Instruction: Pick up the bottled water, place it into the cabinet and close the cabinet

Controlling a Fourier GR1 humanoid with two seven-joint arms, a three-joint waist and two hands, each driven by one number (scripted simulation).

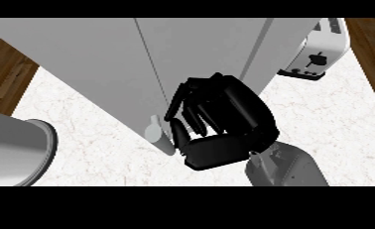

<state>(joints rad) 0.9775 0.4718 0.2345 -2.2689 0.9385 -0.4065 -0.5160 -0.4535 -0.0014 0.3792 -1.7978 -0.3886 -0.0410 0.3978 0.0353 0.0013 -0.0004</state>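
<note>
Curling a little, the dark fingers (192,105) of the right hand (219,124) rest against the front of the grey cabinet (95,64). They bend inward, close together, and I see nothing inside them. They sit just beside the free edge of the door, near its small pale handle (152,128). My guess is that the hand is there to push the door flat, since closing is the last job.

The door still stands open, but the inside is hidden. The bottled water does not show anywhere. It may be inside the cabinet already, but I cannot tell.

The cabinet stands on the white marble table (88,148). A toaster (316,54) stands behind it on the right, well apart from the hand. Part of a round grey pot (22,148) shows at the left edge. The left hand is not in view.
</note>
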